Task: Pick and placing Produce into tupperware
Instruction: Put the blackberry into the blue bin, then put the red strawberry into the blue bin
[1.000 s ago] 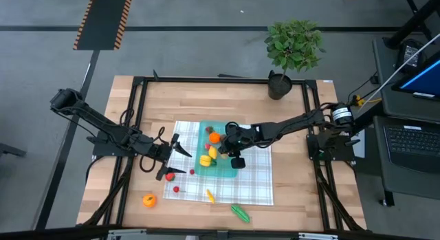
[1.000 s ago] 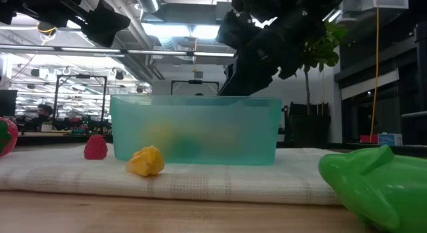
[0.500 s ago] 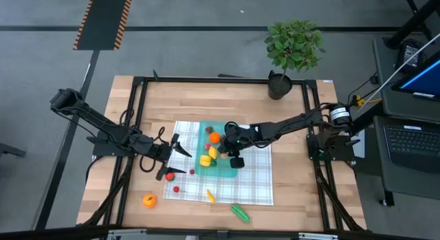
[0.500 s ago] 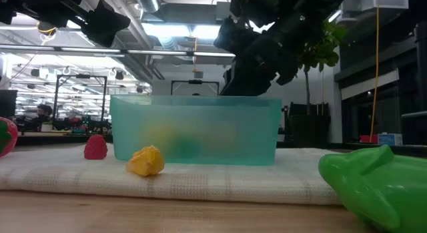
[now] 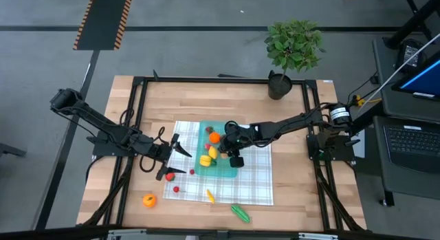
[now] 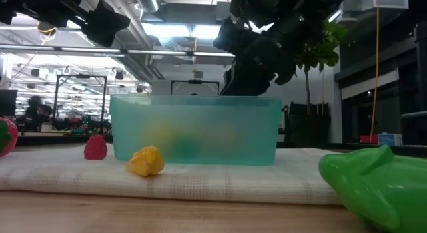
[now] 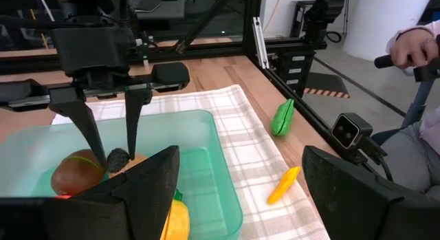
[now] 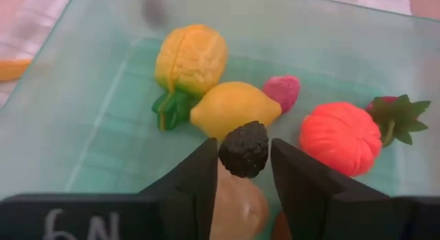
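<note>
Right claw over the tupperware with a dark piece between its fingers

The right claw (image 8: 244,172) hangs just above the teal tupperware (image 5: 206,166), fingers set narrowly on either side of a small dark bumpy fruit (image 8: 243,149); whether they still pinch it or have just let go cannot be told. Directly beneath it in the tupperware lie a yellow lemon (image 8: 235,109), a yellow-orange piece with a green stem (image 8: 190,61), a small pink piece (image 8: 281,91), an orange-red round piece (image 8: 342,138) and a brown one (image 7: 74,174). The left claw (image 5: 167,157) waits beside the tupperware over the checked cloth (image 5: 254,181), jaws wide and empty. Beyond it on the desk (image 5: 185,102) lie an orange fruit (image 5: 148,200) and a green piece, and on the cloth a yellow one.
</note>
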Controlling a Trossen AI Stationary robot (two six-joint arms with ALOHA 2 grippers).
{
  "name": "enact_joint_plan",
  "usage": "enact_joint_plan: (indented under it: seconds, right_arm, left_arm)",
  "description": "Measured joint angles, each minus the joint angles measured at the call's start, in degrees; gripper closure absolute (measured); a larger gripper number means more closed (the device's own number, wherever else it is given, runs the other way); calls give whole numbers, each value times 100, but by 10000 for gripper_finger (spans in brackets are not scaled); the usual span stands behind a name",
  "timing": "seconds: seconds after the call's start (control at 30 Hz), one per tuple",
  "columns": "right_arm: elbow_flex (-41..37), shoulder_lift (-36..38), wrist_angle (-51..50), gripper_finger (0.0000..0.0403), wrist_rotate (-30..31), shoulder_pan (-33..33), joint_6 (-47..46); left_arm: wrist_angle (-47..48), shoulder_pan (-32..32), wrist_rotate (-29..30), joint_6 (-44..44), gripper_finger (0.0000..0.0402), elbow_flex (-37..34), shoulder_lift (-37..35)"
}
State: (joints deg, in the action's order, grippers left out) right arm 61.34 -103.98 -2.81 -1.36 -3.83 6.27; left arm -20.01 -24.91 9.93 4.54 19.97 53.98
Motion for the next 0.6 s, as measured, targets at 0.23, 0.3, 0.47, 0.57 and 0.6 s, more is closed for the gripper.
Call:
enact_joint_plan:
  seconds: [0.23, 0.3, 0.47, 0.57, 0.6]
  right_arm:
    - [0, 0, 10, 247, 84, 65, -187]
    - [0, 0, 50, 240, 84, 67, -97]
    - [190, -2, -26, 231, 84, 65, -143]
    - [725, 50, -801, 234, 81, 67, -39]
    - [891, 67, -1006, 235, 80, 67, 15]
  left_arm:
    - [0, 0, 0, 0, 104, 0, 2]
    - [0, 0, -2, 0, 104, 0, 2]
    - [0, 1, 0, -7, 104, 0, 2]
    - [0, 1, 0, -13, 104, 0, 2]
    - [0, 0, 0, -13, 104, 0, 1]
